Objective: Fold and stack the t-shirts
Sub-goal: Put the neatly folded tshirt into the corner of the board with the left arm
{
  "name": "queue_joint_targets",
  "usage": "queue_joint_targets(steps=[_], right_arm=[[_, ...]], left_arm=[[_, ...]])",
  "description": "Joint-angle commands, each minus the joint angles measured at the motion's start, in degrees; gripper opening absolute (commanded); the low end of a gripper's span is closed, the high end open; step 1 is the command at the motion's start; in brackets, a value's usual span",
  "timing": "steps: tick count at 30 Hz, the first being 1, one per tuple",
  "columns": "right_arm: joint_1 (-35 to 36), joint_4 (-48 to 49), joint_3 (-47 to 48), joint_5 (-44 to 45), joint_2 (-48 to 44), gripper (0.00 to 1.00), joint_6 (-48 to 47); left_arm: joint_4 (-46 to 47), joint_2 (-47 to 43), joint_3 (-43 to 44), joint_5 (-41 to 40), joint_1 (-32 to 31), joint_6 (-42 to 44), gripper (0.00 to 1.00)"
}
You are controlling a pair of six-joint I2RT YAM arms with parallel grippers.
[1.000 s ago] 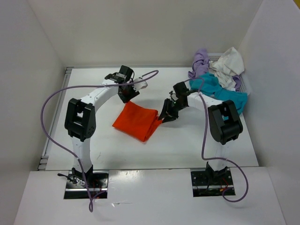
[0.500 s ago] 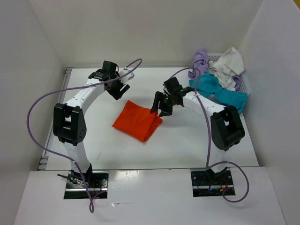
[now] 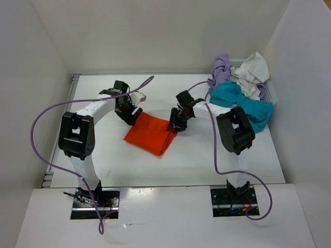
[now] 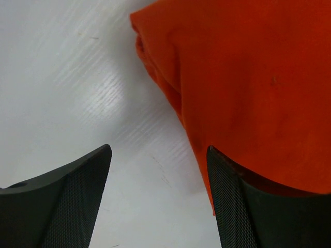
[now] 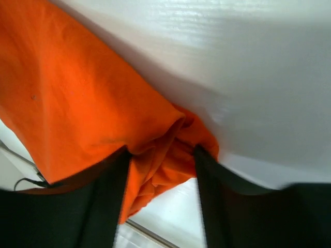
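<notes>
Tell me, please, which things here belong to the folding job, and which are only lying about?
Belong to the job:
- orange t-shirt, flat on the table
- teal-blue t-shirt
- lavender t-shirt
- off-white t-shirt

Only lying about:
- white mesh basket under the heaped shirts
- purple cables on the arms

Count of items on inspection. T-shirts: four, namely one orange t-shirt (image 3: pixel 151 134), one teal-blue t-shirt (image 3: pixel 243 103), one lavender t-shirt (image 3: pixel 221 67) and one off-white t-shirt (image 3: pixel 253 70). Mesh basket (image 3: pixel 270 96): one. Robot arms: two. Purple cables: two. Worktop (image 3: pixel 191 155): one.
</notes>
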Motion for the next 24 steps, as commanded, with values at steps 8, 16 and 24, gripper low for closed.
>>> queue_joint_targets(steps=[8,16,24], right_arm=[[0.5,2.4,6.3,3.8,0.9,0.49,-4.0],[0.5,-3.9,23.1,3.2,11.1,0.20,-10.5],[1.0,-8.7,34.4,1.2,16.5,0.36,-12.5]], left_arm=[[-0.1,-0.1,-6.8,9.6,0.8,-3.3,0.81],[-1.9,-3.9,-10.5,17.3,0.2,-4.4,0.81],[-3.6,-7.8,-12.4,18.7,2.5,-5.4,0.84]])
